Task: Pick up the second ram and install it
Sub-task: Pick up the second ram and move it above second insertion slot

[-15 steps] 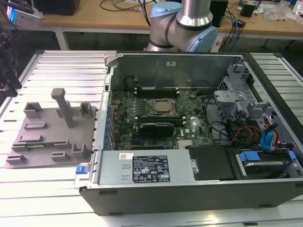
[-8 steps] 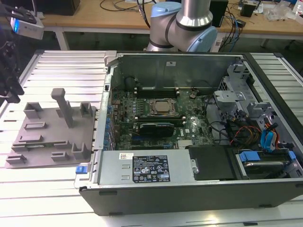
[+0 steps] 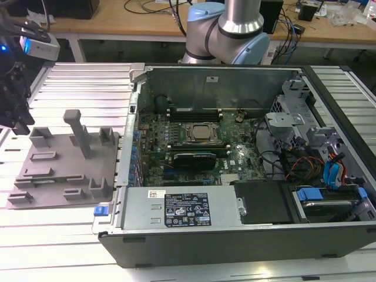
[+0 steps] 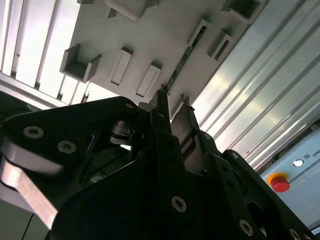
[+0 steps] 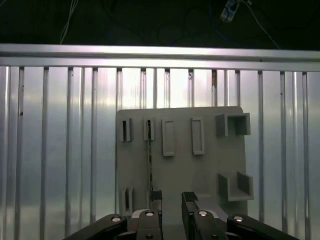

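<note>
1. In the exterior view, the claw (image 3: 20, 124) hangs at the exterior view's left edge, over the far left corner of the grey tray (image 3: 59, 164). The tray lies flat on the slatted metal tabletop (image 3: 76, 82). To the exterior view's right of the tray stands the open computer case (image 3: 235, 235), with its motherboard (image 3: 235, 155) and CPU socket (image 3: 202, 134) exposed. The arm's base (image 3: 226, 29) rises behind the case.

2. In the first wrist view, the second ram (image 5: 149, 160) stands on edge in the tray (image 5: 200, 170), seated between two narrow slot pairs and seen as a thin dark line. The claw (image 5: 172, 200) is spread, with bare tray showing in the gap. One finger (image 5: 156, 197) sits just beside the ram's near end; I cannot tell whether it touches. The ram lies outside the gap.

3. In the second wrist view, the ram (image 4: 186, 55) shows as a green strip running across the tray (image 4: 150, 35) towards the claw (image 4: 173, 102), whose fingers stand apart and hold nothing.
</note>
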### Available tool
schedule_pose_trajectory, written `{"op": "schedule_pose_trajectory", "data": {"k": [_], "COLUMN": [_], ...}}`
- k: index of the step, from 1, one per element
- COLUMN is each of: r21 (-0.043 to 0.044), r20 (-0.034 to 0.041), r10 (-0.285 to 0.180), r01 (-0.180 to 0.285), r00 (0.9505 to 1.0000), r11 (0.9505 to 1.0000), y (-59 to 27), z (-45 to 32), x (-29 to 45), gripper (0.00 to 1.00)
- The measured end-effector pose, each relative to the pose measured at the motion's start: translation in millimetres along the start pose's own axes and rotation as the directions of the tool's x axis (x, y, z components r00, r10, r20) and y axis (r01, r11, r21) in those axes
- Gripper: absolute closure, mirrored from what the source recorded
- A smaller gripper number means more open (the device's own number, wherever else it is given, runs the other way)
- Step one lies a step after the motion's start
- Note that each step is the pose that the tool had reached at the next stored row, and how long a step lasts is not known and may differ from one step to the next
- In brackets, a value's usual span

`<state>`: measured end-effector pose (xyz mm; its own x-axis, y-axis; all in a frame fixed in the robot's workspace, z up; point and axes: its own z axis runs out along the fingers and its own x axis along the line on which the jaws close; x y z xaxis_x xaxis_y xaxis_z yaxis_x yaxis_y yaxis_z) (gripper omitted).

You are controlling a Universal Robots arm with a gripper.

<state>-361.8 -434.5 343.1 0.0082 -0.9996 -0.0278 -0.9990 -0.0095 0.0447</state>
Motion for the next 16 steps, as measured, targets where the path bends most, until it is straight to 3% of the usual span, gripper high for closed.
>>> {"op": "schedule_pose_trajectory", "data": {"k": [16], "r21": [0.0000], "r20": [0.0000], "r10": [0.000], "r01": [0.000], "r00": [1.0000], "r11": [1.0000], "y": [-1.0], "z": [23.3], "x": [0.6], "gripper": [0.72]}}
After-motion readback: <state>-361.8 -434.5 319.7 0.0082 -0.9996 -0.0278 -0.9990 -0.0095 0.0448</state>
